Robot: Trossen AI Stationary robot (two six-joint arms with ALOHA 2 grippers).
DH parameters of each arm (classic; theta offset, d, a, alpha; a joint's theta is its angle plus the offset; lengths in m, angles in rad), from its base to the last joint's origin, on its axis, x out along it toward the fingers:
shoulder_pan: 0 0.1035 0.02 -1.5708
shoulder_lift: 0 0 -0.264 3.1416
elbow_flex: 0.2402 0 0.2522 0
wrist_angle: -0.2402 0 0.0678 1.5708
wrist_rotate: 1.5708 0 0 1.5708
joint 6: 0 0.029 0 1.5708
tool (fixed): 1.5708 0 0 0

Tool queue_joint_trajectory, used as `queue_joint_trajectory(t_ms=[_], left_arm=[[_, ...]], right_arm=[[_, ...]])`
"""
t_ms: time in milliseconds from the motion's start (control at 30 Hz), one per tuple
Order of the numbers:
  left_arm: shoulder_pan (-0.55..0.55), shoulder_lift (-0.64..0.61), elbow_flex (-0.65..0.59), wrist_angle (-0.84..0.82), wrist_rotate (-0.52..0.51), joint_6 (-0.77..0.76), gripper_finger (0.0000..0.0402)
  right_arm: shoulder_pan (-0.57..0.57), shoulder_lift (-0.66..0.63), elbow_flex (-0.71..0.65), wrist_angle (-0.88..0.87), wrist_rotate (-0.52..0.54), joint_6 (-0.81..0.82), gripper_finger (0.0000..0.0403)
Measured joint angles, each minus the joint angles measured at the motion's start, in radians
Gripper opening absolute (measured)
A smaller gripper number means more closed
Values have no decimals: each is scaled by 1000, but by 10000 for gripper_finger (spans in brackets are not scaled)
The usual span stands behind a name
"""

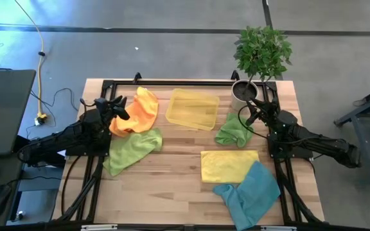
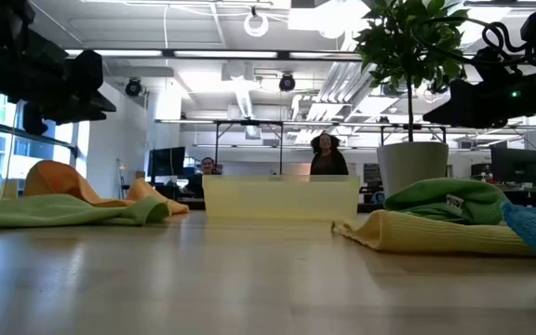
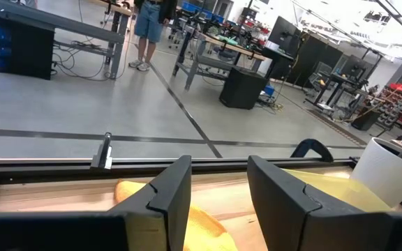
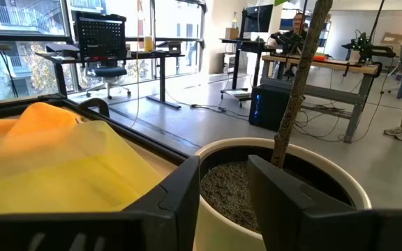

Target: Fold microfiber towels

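Note:
Several microfiber towels lie crumpled on the wooden table: an orange towel (image 1: 144, 109) and a light green towel (image 1: 132, 149) at the left, a second green towel (image 1: 234, 130) at the right, and a yellow towel (image 1: 229, 165) with a teal towel (image 1: 249, 192) at the near right. My left gripper (image 1: 122, 109) hangs level above the orange towel's left edge, open (image 3: 218, 192), with nothing between its fingers. My right gripper (image 1: 252, 117) hangs level above the right green towel, open (image 4: 223, 185) and empty, pointing at the plant pot (image 4: 257, 181).
A shallow yellow tray (image 1: 193, 108) sits at the far middle of the table, between the orange and green towels. A white pot with a leafy plant (image 1: 245, 92) stands at the far right corner. A black frame rail (image 1: 172, 82) runs along the far edge. People stand in the room beyond.

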Motion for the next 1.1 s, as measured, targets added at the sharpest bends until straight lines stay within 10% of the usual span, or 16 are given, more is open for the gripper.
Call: queue_joint_trajectory(t_ms=[1100], left_arm=[[0, 0, 0, 0, 0, 0, 133]], right_arm=[[0, 0, 0, 0, 0, 0, 113]])
